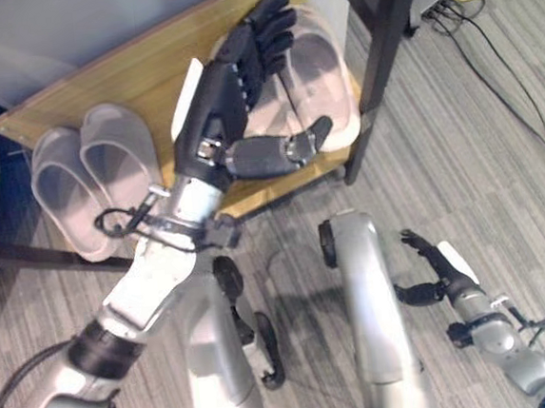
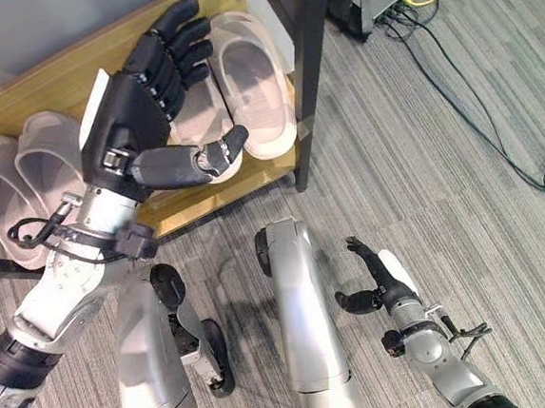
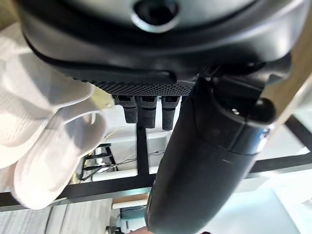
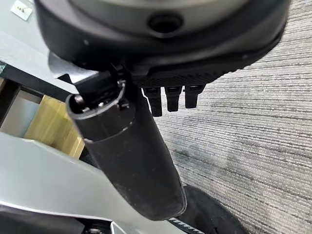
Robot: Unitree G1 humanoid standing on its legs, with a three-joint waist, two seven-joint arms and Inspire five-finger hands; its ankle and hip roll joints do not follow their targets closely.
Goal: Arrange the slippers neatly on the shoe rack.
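Two pairs of slippers lie on the wooden shoe rack shelf [image 1: 118, 74]. A greyish pair [image 1: 88, 172] rests side by side at its left end. A pale white pair [image 1: 318, 66] lies at the right end, partly hidden behind my left hand [image 1: 230, 103]. That hand hovers above the white pair, open, thumb spread, holding nothing. From the left wrist view two white slippers show to the left of the fingers. My right hand [image 1: 430, 262] hangs low over the carpet at the lower right, open and empty.
A black metal post [image 1: 383, 51] stands at the shelf's right end. Loose cables [image 1: 510, 78] run across the grey striped carpet at the far right. A dark frame edge borders the rack's left side.
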